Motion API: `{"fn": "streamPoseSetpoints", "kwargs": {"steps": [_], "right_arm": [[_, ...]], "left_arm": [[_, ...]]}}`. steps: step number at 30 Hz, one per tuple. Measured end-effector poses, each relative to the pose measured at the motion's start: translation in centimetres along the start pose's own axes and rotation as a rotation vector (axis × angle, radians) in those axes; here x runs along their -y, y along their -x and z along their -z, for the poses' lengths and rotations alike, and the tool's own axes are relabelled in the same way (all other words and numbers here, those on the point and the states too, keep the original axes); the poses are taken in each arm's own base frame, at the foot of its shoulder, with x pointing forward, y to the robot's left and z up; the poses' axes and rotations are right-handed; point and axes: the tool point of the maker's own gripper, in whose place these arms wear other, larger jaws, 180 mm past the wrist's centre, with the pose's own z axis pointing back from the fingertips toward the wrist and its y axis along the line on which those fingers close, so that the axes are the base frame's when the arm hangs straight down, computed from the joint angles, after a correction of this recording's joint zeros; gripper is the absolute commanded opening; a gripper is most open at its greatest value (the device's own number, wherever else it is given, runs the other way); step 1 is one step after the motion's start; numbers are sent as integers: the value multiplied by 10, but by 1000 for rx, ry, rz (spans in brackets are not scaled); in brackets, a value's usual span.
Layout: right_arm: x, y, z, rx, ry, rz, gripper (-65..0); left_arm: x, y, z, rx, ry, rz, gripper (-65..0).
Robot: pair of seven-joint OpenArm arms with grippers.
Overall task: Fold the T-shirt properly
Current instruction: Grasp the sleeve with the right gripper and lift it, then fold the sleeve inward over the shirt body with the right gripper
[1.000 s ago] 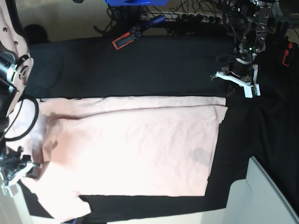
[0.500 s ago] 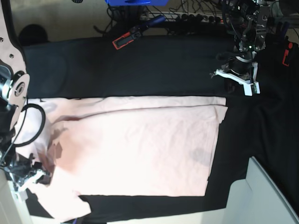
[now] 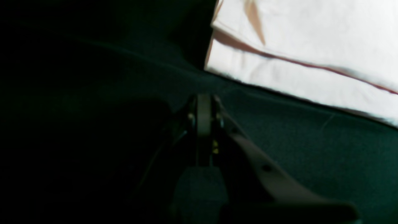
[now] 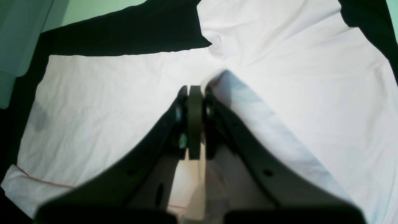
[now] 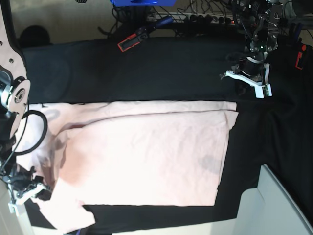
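Nearby, a clamp [image 5: 138, 36] lies behind the T-shirt [image 5: 146, 152] — well apart.

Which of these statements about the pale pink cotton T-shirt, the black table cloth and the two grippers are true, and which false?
1. The pale pink cotton T-shirt lies on the black table cloth. True.
2. The left gripper is shut on the shirt. False: it is shut on nothing, over bare cloth, apart from the shirt.
3. The right gripper is shut on a fold of the shirt. True.
4. The shirt hangs wholly in the air. False: most of it lies flat.
5. An orange-and-black clamp lies on the cloth's far side. True.
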Motion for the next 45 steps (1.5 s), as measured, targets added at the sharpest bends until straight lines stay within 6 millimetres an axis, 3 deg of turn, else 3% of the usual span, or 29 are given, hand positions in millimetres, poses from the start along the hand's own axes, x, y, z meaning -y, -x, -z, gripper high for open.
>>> {"fn": "streamPoseSetpoints", "kwargs": {"steps": [2, 5, 9, 15, 17, 20, 26, 30, 33, 39, 41, 45], "right_arm": [[0, -5, 0, 30, 0, 1, -650], [18, -15, 0, 92, 111, 59, -649], [20, -13, 2, 93, 131, 73, -635], [9, -10, 7, 94, 110, 81, -328], [8, -14, 6, 130, 94, 133, -279], [10, -13, 1, 181, 69, 225, -277], [45, 33, -29, 34, 146, 195, -274], [44, 78, -39, -104, 148, 197, -271], [38, 95, -42, -98, 104, 345, -271], [61, 128, -58, -110, 201, 527, -271], [56, 137, -56, -129, 197, 545, -271], [26, 154, -41, -174, 140, 580, -271]], "left_arm": [[0, 1, 0, -1, -1, 0, -650], [0, 1, -1, -3, -1, 0, -650], [-2, 7, -3, -15, -4, 1, -650], [-2, 6, -3, -14, -4, 1, -650], [-2, 7, -3, -14, -3, 1, -650], [-2, 6, -3, -13, -4, 1, -650], [-3, 4, -3, -11, -3, 10, -650], [-7, 1, -3, -9, -8, 20, -650], [-6, 2, -3, -11, -6, 19, -650], [-6, 2, -3, -10, -6, 20, -650], [-7, 2, -3, -10, -6, 20, -650], [-7, 2, -3, -10, -6, 20, -650]]}}
